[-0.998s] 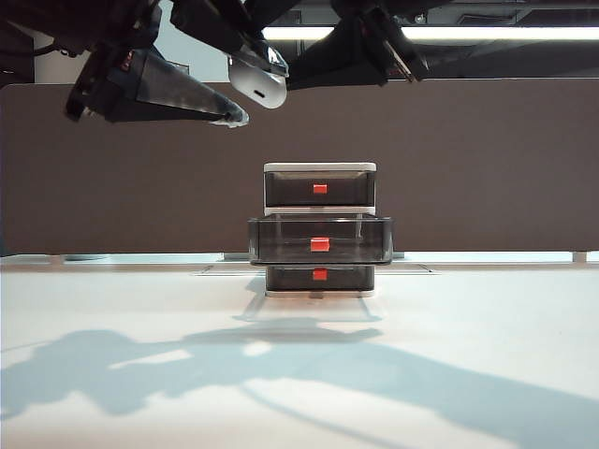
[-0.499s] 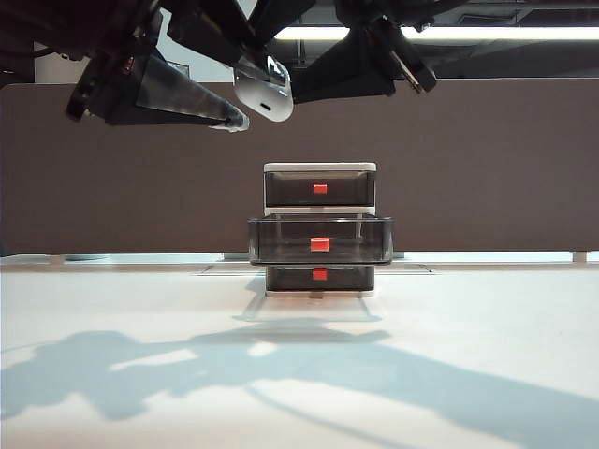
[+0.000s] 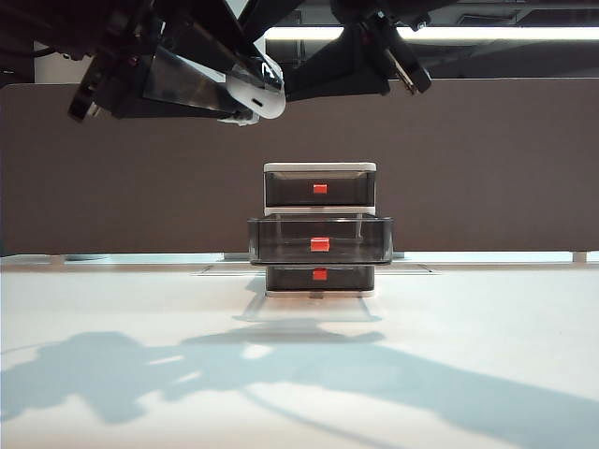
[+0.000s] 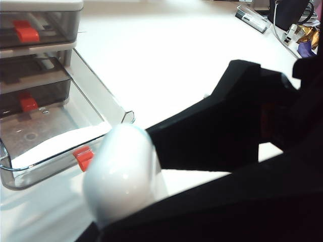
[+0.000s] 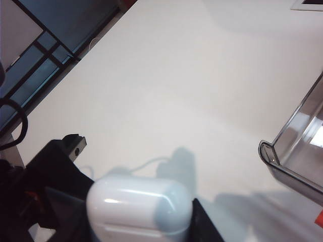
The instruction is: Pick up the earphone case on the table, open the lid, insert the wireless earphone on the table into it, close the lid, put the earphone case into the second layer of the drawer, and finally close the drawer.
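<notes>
Both arms up high over the table (image 3: 299, 374), meeting above the drawer (image 3: 320, 230). Earphone case (image 3: 255, 92) is in the air between them, lid shut; right gripper (image 5: 136, 222) has its jaws clamped on it, L gripper (image 3: 245, 105) jaws pressed vs the case too, can't tell if gripping. Second layer of the drawer (image 3: 320, 239) pulled out, nothing visible inside

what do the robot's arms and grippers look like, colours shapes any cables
Both arms are black and angular. The left gripper has long, wedge-shaped fingers of smoky translucent plastic on a black mount carrying a small red mark. The right gripper has matte black tapered fingers on a blocky black body, with a silver metal part behind. A thin black cable loops beside the right arm in its wrist view.
</notes>
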